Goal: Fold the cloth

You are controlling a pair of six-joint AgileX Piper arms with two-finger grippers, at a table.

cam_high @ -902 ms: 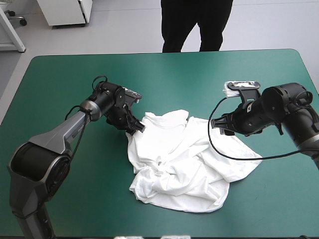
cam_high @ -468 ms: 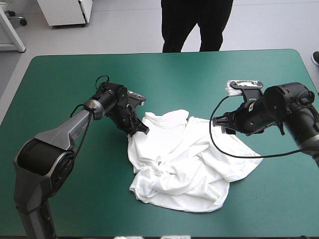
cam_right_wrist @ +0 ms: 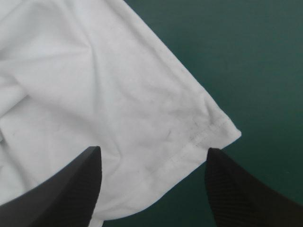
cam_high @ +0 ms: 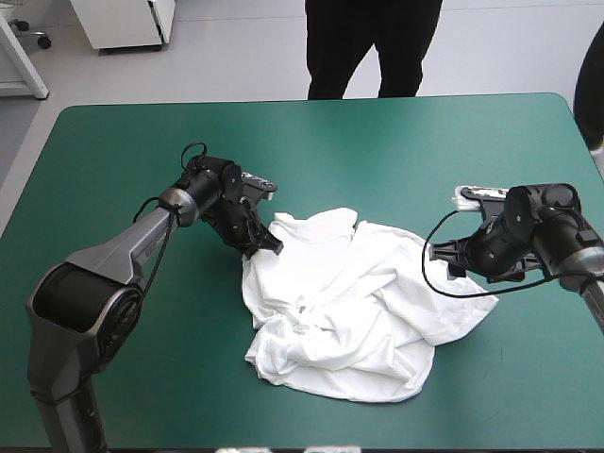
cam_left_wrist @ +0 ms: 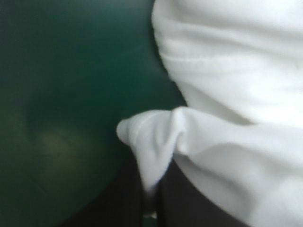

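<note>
While the T-shirt lies crumpled at the middle of the teal-green table, the left gripper is clamped on a fold at its far-left edge, evidently to draw it out; the right gripper stands wide over a hemmed corner, apparently lining up a grasp.

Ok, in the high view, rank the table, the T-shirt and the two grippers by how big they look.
Largest to smallest:
1. table
2. T-shirt
3. left gripper and right gripper: they look about alike, so they are not ranked.
</note>
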